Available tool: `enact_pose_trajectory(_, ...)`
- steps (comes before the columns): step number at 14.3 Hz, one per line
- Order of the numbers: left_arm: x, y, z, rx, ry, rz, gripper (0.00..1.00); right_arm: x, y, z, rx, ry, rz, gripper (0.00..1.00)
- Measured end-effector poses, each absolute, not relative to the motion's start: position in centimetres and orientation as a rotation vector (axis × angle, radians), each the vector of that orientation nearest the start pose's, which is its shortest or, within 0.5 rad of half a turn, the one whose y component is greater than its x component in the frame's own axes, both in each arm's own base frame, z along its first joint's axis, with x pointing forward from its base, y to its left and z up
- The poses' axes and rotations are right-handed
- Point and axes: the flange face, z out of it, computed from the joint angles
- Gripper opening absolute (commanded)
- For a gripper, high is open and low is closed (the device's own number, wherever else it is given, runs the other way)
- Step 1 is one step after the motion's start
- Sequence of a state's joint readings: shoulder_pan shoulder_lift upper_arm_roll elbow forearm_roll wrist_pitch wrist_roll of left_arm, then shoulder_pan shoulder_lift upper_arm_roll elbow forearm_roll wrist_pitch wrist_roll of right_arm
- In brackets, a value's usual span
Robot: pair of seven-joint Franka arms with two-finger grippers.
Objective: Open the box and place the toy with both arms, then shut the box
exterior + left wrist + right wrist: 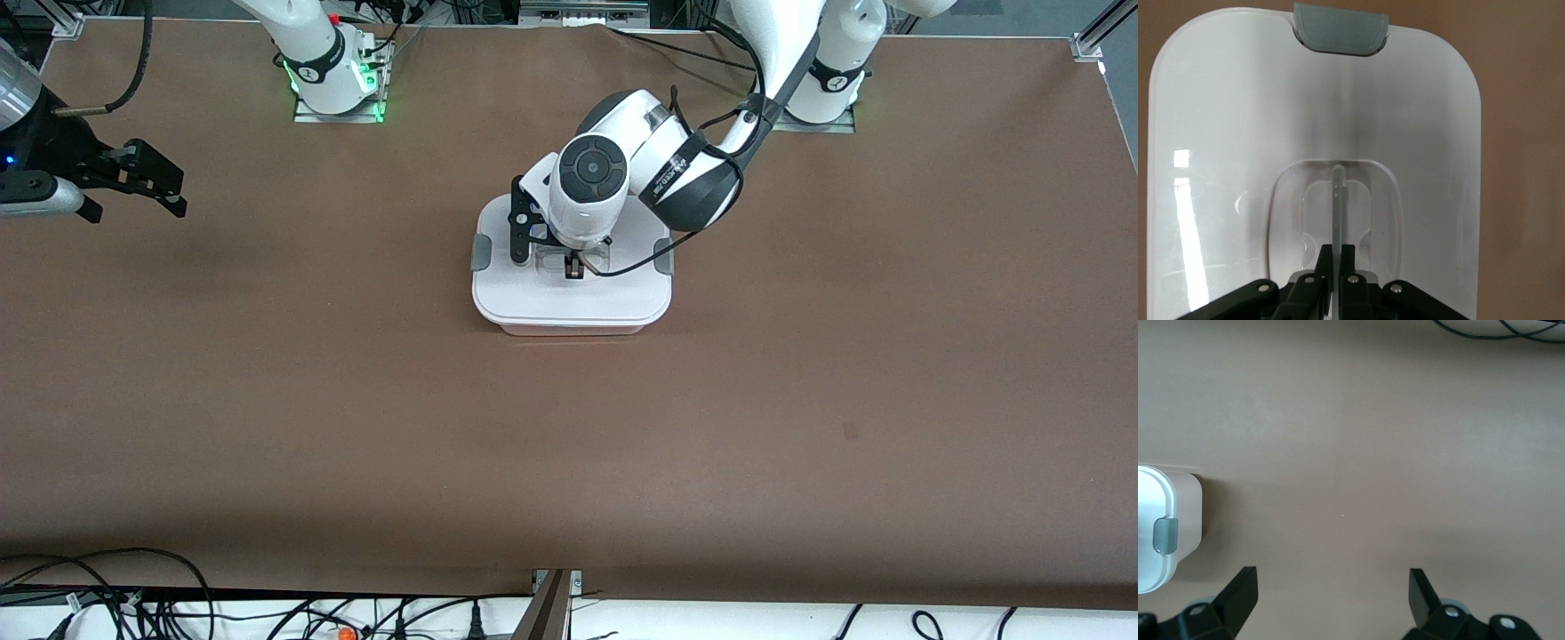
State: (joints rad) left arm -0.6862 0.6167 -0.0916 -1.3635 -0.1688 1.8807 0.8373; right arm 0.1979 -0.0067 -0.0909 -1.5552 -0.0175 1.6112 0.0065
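The box [569, 298] sits mid-table with its flat white lid [1231, 133] on and grey side clips [480, 252] at both ends. My left gripper [573, 267] is down on the lid's middle, shut on the clear centre handle [1337, 200], which stands upright between its fingers. My right gripper [164, 191] is open and empty in the air over the bare table at the right arm's end, well apart from the box. One end of the box [1165, 533] with a grey clip shows in the right wrist view. The pink toy is out of view.
The brown table top [569, 444] spreads wide around the box. Black cables [693, 53] lie by the arm bases, and more cables hang along the table's near edge [178, 604].
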Motion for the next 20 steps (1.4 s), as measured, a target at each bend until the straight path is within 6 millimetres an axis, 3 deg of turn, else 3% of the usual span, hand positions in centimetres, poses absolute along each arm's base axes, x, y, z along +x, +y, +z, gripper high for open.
enact_pose_trajectory(20, 50.88, -50.01, 35.02, -2.467, 2.264, 0.153, 0.0, 55.42, 5.66, 63.92, -3.15, -0.156, -0.1, 1.0)
